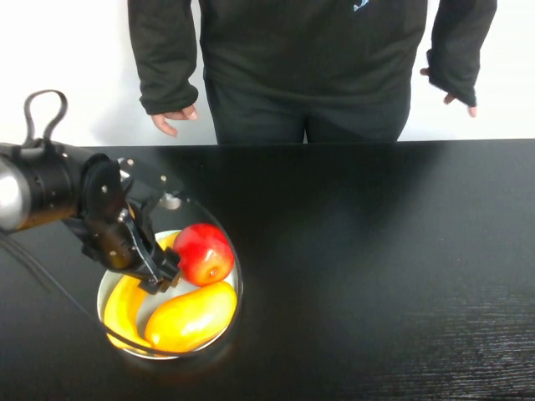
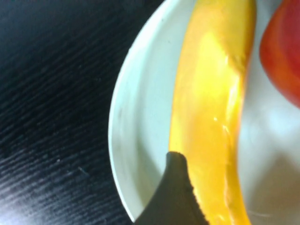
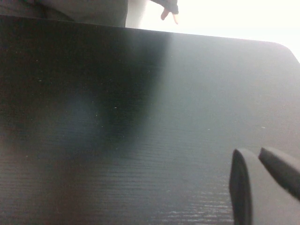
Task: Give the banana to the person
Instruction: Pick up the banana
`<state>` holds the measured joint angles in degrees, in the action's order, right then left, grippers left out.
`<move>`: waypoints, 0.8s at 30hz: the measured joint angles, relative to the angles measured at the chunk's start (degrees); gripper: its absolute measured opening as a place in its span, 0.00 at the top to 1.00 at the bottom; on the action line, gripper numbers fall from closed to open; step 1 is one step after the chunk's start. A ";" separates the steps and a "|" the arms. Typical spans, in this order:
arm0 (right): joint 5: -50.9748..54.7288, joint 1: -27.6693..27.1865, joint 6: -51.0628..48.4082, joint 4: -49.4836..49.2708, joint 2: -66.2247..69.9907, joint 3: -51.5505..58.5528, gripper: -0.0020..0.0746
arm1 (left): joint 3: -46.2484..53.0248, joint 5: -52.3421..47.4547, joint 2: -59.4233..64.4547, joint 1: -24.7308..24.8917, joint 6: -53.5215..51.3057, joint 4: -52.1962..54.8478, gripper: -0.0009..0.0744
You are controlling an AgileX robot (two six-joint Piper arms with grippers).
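My left hand sits in the bowl against the banana; whether it pinches, I cannot tell. My right hand, fingers nearly together, hovers over the table. The person stands opposite.

A round white bowl is seen at the lower left of the frame on a black wood-grain table. A round red apple and a plump yellow-orange mango-like fruit are held inside it, touching.
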<state>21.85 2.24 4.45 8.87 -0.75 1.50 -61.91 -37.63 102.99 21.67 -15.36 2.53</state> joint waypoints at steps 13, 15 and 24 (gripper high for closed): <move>0.00 0.00 0.00 0.00 0.00 0.00 0.99 | -0.14 3.64 5.56 0.00 -0.79 4.01 0.36; 0.00 0.00 0.00 0.00 0.00 0.00 0.99 | -0.23 3.91 6.27 0.00 -0.79 4.22 0.36; 0.00 0.00 0.00 0.00 0.00 0.00 0.99 | -0.54 3.85 7.16 0.00 -0.57 4.32 0.58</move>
<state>21.85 2.24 4.45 8.87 -0.75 1.50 -62.45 -33.78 110.15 21.67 -15.92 6.86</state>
